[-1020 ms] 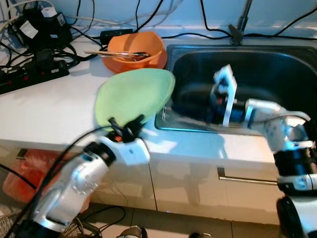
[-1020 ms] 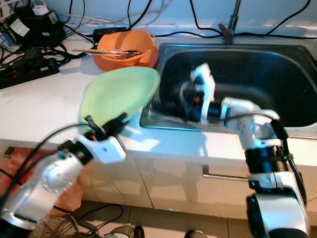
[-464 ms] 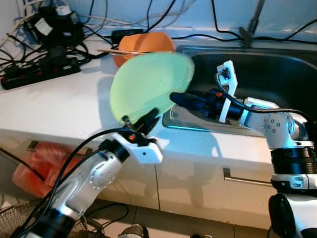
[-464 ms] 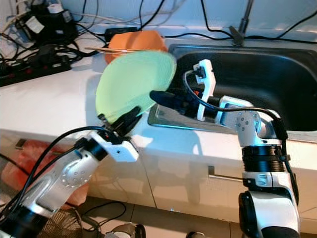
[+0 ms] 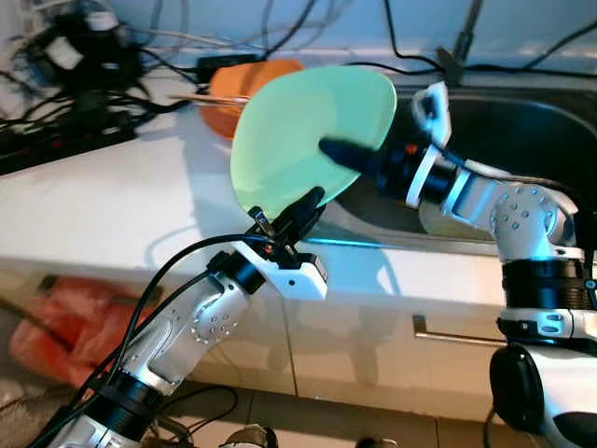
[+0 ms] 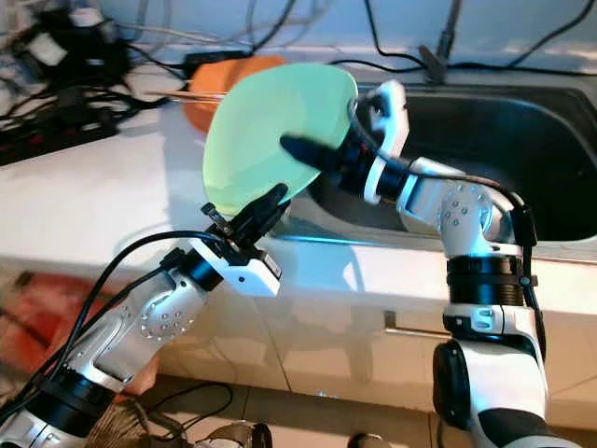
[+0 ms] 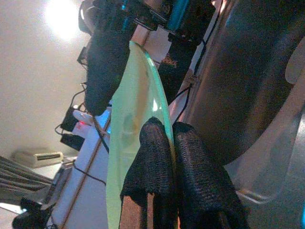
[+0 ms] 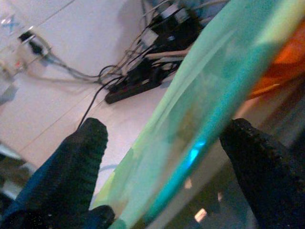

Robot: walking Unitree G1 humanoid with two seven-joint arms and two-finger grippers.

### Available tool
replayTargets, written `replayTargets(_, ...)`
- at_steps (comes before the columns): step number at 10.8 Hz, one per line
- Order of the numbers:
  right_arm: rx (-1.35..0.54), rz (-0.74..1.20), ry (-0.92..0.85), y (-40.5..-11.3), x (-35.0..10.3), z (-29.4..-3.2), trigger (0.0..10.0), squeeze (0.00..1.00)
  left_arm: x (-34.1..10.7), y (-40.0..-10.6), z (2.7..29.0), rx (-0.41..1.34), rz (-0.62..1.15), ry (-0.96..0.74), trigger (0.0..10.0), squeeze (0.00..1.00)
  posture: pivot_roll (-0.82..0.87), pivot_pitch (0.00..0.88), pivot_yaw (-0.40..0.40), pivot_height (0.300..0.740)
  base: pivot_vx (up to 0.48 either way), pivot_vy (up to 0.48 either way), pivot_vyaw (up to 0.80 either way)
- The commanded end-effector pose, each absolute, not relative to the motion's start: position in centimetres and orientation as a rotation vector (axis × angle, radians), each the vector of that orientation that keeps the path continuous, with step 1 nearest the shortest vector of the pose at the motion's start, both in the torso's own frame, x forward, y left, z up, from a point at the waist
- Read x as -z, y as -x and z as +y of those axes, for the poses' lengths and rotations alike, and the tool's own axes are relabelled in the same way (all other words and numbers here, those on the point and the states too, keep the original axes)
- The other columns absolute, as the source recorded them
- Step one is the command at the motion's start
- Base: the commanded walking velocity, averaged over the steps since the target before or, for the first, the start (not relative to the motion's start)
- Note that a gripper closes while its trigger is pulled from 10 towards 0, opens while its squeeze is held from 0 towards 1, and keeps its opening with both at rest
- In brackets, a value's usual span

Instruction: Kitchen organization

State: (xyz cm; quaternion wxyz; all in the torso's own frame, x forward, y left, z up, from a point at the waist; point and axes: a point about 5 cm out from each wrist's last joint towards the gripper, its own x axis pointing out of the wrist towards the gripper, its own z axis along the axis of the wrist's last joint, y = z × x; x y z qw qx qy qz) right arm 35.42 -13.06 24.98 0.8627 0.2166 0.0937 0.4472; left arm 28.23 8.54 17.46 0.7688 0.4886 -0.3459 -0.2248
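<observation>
Pinching the green plate (image 5: 303, 135) by its lower rim, left gripper (image 5: 291, 211) clamped, plate lifted on edge above the counter's (image 5: 112, 201) front edge | right gripper (image 8: 167, 143) spread wide, one finger (image 5: 347, 155) across the plate's face | orange bowl (image 5: 238, 82) at the counter's back edge, holding sticks | sink (image 5: 522, 131): contents unclear.

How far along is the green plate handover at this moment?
Done: the left tool has the green plate pinched at its lower rim and raised on edge above the counter, beside the sink. In hand: the right tool is open, its fingers straddling the plate without closing. Left: close the grip, release the left, and place the plate. The orange bowl sits untouched behind.
</observation>
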Motion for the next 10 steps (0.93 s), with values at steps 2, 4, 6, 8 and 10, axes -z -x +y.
replayTargets(2, -0.887, 0.167, -0.492, -36.0, -25.7, -13.1, 0.0, 0.00, -18.0, -28.4, 8.6, 0.460, -0.800, -1.054, 0.0, 0.00, 0.03, 0.126, 0.073, 0.740, 0.000, 0.000, 0.00)
replayTargets(4, -0.814, 0.180, -0.536, -36.7, -25.8, -13.4, 0.0, 0.00, -17.7, -28.2, 8.7, 0.464, -0.803, -1.061, 0.0, 0.00, 0.03, 0.130, 0.070, 0.740, 0.000, 0.000, 0.00)
replayTargets(6, -0.687, 0.223, -0.612, -37.7, -25.5, -13.9, 0.0, 0.00, -17.6, -28.3, 8.6, 0.467, -0.805, -1.063, 0.0, 0.00, 0.03, 0.131, 0.068, 0.740, 0.000, 0.000, 0.00)
replayTargets(8, -0.666, 0.240, -0.621, -37.9, -25.8, -13.5, 0.0, 0.00, -17.5, -28.4, 8.4, 0.472, -0.805, -1.061, 0.0, 0.00, 0.03, 0.129, 0.068, 0.740, 0.000, 0.000, 0.00)
replayTargets(10, -0.611, 0.279, -0.624, -38.2, -25.4, -13.7, 0.0, 0.00, -17.5, -28.5, 8.4, 0.471, -0.804, -1.061, 0.0, 0.00, 0.03, 0.128, 0.067, 0.740, 0.000, 0.000, 0.00)
